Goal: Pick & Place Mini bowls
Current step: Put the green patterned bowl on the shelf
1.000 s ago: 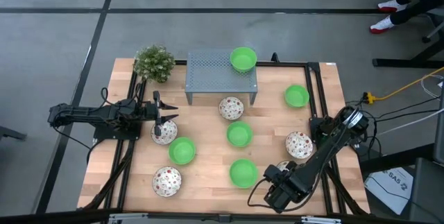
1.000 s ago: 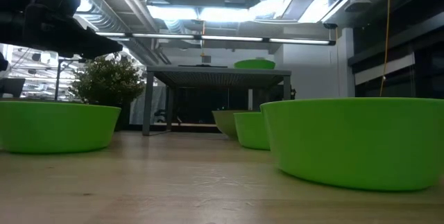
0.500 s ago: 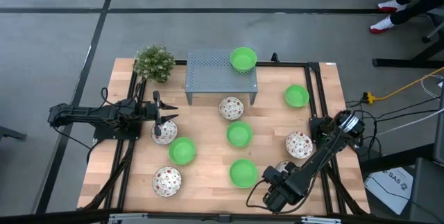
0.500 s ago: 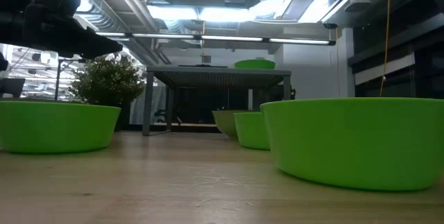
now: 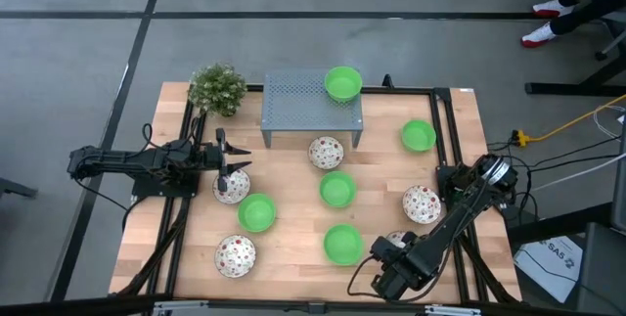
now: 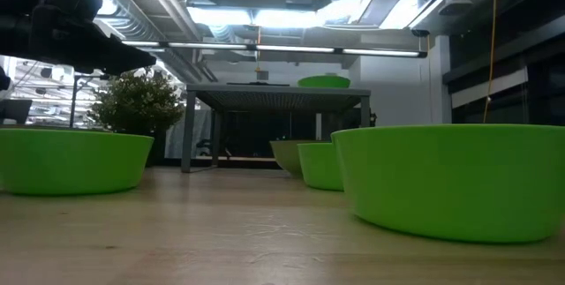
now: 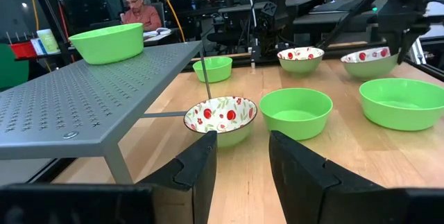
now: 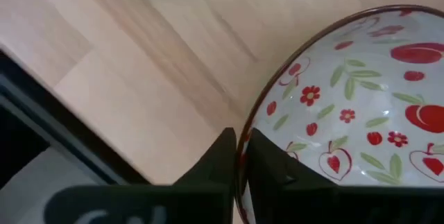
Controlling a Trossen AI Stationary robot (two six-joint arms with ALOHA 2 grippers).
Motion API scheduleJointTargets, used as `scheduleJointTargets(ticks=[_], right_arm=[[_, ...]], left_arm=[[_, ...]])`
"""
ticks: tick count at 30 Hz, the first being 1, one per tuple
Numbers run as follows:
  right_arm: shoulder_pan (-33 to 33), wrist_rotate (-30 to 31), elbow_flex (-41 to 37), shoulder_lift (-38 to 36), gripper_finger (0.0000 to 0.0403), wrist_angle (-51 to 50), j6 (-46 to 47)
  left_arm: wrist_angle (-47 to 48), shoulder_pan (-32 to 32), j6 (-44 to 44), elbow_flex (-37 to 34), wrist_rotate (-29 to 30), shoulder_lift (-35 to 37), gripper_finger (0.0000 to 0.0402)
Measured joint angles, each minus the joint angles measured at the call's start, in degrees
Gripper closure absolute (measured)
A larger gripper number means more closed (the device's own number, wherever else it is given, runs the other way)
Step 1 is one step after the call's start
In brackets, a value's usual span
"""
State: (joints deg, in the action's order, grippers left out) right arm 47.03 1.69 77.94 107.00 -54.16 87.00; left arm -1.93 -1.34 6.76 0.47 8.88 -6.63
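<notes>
Green and red-patterned white mini bowls stand mouth up over the wooden table (image 5: pixel 293 228). One green bowl (image 5: pixel 342 83) sits on the grey stand (image 5: pixel 298 106). My right gripper (image 5: pixel 396 250) points down near the table's near right edge, shut on a patterned bowl (image 8: pixel 347 106) that the arm mostly hides in the high view. My left gripper (image 7: pixel 243 165) stays level and open at the table's left, above another patterned bowl (image 5: pixel 231 188), touching nothing. My right gripper pinches the patterned bowl's rim (image 8: pixel 248 123) between its two fingers. One finger (image 8: pixel 270 165) is inside the bowl and the other (image 8: pixel 218 158) outside. The fingers come from above, pointing down. The bowl is upright, mouth up; its base is hidden.
A potted plant (image 5: pixel 217 88) stands at the far left corner. Green bowls (image 5: pixel 342 244) (image 5: pixel 337 190) (image 5: pixel 257 212) and a patterned bowl (image 5: pixel 422 203) lie close around the right gripper. Black rails (image 5: pixel 460 159) run along the table's sides.
</notes>
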Motion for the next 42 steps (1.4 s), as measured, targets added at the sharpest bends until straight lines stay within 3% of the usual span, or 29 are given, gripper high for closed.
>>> scheduleJointTargets(ticks=[20, 27, 42], right_arm=[[0.0, -0.4, 8.9, 0.5, 0.039, -1.4, -3.5], [-0.3, -0.3, 13.1, 0.5, 0.039, -6.3, -4.3], [-5.1, 1.9, 25.2, 0.4, 0.039, -11.6, -16.8]], left_arm=[[0.0, 0.0, 0.0, 0.0, 0.0, 0.0, 0.0274], [0.0, 0.0, 0.0, 0.0, 0.0, 0.0, 0.0274], [0.0, 0.0, 0.0, 0.0, 0.0, 0.0, 0.0274]])
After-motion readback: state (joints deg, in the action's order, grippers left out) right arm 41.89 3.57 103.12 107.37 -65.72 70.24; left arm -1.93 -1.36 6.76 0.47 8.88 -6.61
